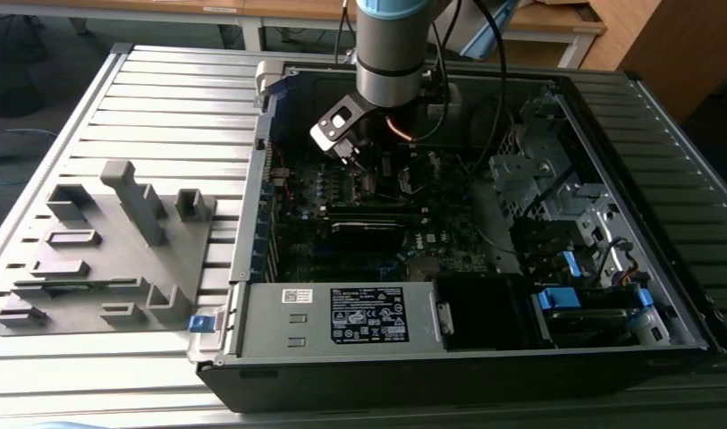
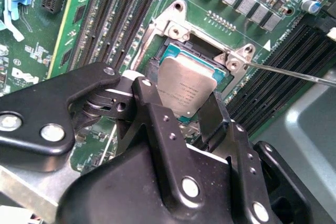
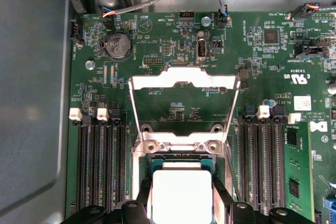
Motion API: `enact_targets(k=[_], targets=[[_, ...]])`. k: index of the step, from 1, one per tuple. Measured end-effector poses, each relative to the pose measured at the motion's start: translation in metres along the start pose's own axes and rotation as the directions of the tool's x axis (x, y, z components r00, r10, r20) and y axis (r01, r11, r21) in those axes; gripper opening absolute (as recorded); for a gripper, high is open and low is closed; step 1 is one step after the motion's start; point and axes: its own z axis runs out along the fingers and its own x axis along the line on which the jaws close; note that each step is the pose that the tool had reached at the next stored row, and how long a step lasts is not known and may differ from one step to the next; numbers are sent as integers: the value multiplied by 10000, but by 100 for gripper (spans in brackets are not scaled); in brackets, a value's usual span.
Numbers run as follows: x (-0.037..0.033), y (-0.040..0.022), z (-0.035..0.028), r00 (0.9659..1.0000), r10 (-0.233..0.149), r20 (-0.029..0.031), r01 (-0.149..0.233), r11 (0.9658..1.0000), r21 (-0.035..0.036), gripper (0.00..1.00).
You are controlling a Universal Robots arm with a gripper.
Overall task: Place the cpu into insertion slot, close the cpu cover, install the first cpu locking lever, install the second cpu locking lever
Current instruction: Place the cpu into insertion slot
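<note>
Black fingers of your pincer clench the cpu by two opposite edges, leaving its underside free just over the insertion slot. Beyond it, the cpu cover stands swung open, likely so the chip can seat unobstructed.

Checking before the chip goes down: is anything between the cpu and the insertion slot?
Nothing visible does. The pincer holds the cpu right over the insertion slot. The cpu cover is swung up off it, and the thin lever rod sticks out to the side, clear of the opening.
</note>
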Motion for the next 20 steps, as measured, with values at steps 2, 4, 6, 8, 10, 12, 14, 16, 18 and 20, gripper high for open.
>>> enact_targets(k=[2,4,6,8,10,12,14,16,18,20], targets=[[0,4,2,10000,-1,-2,1,10000,0,54],[0,4,2,10000,0,-3,0,10000,0,54],[0,4,4,10000,1,-5,-1,10000,-1,54],[0,4,14,10000,1,-4,-1,10000,1,54],[-2,2,21,10000,0,3,0,10000,6,54],[-1,3,23,10000,0,1,0,10000,3,54],[-1,3,25,10000,1,-4,-1,10000,0,54],[-1,3,25,10000,1,-4,-1,10000,0,54],[-1,3,25,10000,0,-4,0,10000,0,54],[-1,3,25,10000,0,-4,0,10000,0,54]])
